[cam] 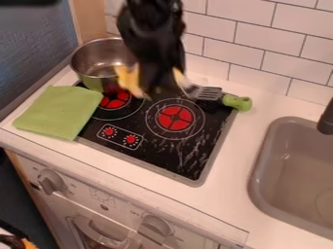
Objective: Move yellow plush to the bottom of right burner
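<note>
Yellow plush (132, 82) shows on either side of my tool (154, 91); whether I grip it, I cannot tell. The right burner's (170, 115) near side lies nearer and rightward of us both.

A kitchen: a black stove (175, 163) with red burners (174, 118), a metal pot (91, 61), a sink (292, 170), knobs (50, 182) below the counter (228, 199), and white wall tiles (257, 44).
</note>
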`<state>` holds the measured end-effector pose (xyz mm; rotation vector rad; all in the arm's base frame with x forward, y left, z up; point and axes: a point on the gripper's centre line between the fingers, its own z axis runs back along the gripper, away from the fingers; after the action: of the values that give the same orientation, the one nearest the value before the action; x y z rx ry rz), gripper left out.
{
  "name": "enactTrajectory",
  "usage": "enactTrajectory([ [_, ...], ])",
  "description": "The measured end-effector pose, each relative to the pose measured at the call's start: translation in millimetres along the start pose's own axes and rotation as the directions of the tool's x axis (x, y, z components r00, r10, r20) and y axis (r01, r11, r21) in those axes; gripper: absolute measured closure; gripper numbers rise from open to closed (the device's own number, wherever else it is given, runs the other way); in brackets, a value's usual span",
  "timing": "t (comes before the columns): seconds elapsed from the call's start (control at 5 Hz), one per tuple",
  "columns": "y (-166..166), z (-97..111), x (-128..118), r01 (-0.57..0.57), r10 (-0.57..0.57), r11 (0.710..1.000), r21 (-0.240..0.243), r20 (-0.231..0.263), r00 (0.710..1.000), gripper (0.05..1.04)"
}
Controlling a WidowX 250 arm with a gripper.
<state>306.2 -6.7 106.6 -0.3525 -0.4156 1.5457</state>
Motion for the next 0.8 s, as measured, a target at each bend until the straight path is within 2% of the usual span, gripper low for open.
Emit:
enactTrajectory([
  [0.2,13,-14,-24,0.014,-0.014,1.000,0.005,0.001,1.000,0.758],
  [0.4,25,-34,-39,0.073,-0.075,0.996,0.053,0.046,0.996,0.758],
  [0.6,28,-49,-54,0.100,-0.104,0.991,0.084,0.036,0.994,0.758],
  [0.8,36,-59,-65,0.094,-0.100,0.990,0.105,0.051,0.994,0.758],
])
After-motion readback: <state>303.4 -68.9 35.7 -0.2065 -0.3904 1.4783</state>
